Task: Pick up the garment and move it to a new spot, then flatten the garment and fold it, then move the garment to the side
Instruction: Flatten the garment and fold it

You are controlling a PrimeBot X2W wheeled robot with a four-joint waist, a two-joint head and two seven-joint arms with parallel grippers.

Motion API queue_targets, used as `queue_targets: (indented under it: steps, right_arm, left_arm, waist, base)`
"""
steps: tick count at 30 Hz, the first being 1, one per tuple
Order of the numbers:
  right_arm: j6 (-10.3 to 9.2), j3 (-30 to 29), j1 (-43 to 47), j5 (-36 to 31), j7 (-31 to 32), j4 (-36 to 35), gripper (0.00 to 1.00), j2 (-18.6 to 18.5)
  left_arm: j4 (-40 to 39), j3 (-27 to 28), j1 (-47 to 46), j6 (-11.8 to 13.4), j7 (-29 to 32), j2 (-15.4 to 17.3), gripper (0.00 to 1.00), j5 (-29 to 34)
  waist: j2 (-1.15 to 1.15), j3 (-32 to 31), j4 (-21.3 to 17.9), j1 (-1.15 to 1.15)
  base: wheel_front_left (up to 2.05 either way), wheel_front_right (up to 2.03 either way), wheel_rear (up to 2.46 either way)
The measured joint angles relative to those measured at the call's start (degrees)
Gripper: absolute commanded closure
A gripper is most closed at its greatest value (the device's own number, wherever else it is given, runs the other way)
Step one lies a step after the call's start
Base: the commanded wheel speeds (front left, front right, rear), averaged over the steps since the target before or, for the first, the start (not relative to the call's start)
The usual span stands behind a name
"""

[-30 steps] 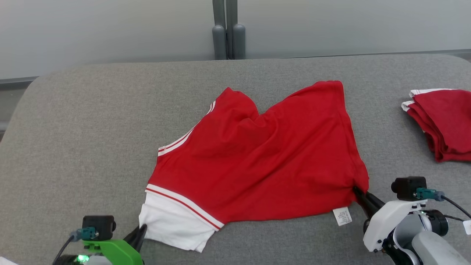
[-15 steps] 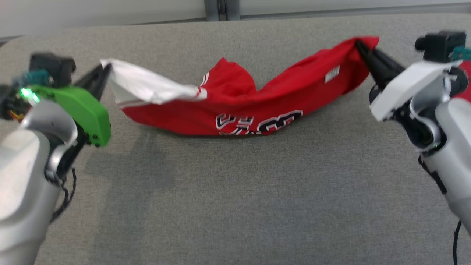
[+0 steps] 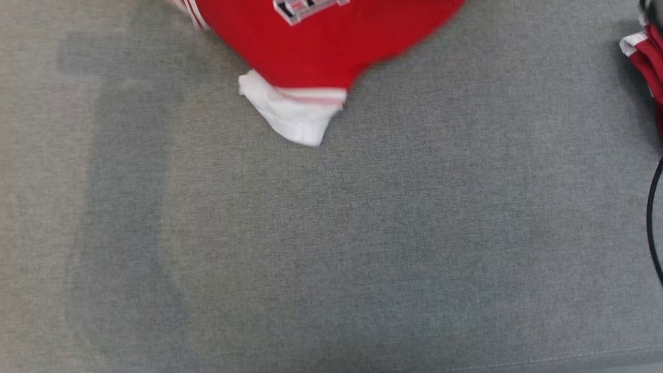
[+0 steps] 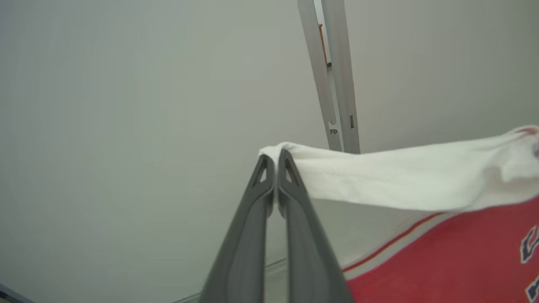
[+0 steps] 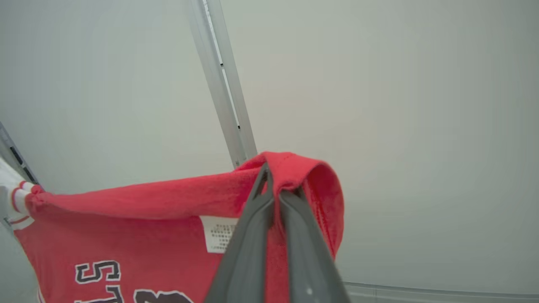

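The garment (image 3: 321, 46) is a red jersey with white sleeves and dark lettering. It hangs in the air above the grey table, its lower part with one white sleeve (image 3: 290, 114) dangling at the top of the head view. My left gripper (image 4: 273, 158) is shut on a white sleeve edge (image 4: 379, 176) in the left wrist view. In the right wrist view my right gripper (image 5: 273, 176) is shut on a red corner of the garment (image 5: 168, 219), near a white care label (image 5: 219, 233). The cloth stretches between the two grips.
The grey fabric table (image 3: 362, 233) spreads below the hanging garment. A folded pile of red and white clothes (image 3: 645, 57) lies at the right edge, with a black cable (image 3: 653, 217) below it. A pale wall with a grey post (image 4: 332, 84) stands behind.
Both grippers have lifted the garment off the table and raised it until it hangs. The head view has tilted down, so the arms have left it.
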Motion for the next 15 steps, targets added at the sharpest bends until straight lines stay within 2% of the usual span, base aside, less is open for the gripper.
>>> queue_targets:
  steps: [5, 9, 15]
  right_arm:
    - [0.00, 1.3, -8.8, 1.3, -4.0, 3.6, 1.00, -0.3]
    - [0.00, 3.6, -12.6, 2.4, -4.6, 5.8, 1.00, -1.3]
    - [0.00, 7.8, -13.4, 4.7, -3.8, 9.3, 1.00, -2.0]
  left_arm:
    - [5.9, -0.7, -10.4, 0.0, -4.0, -1.2, 1.00, 1.1]
    - [9.6, -2.9, -15.8, 0.0, -6.2, -2.3, 1.00, 0.8]
    - [13.4, -7.4, -17.5, 0.0, -7.9, -2.6, 1.00, -2.7]
  waist:
    - [0.00, 1.0, -0.7, 0.00]
    - [0.00, 0.2, -0.4, -0.01]
    - [0.00, -1.6, 0.4, -0.01]
  base:
    - [0.00, 0.00, 0.00]
    - [0.00, 0.00, 0.00]
    - [0.00, 0.00, 0.00]
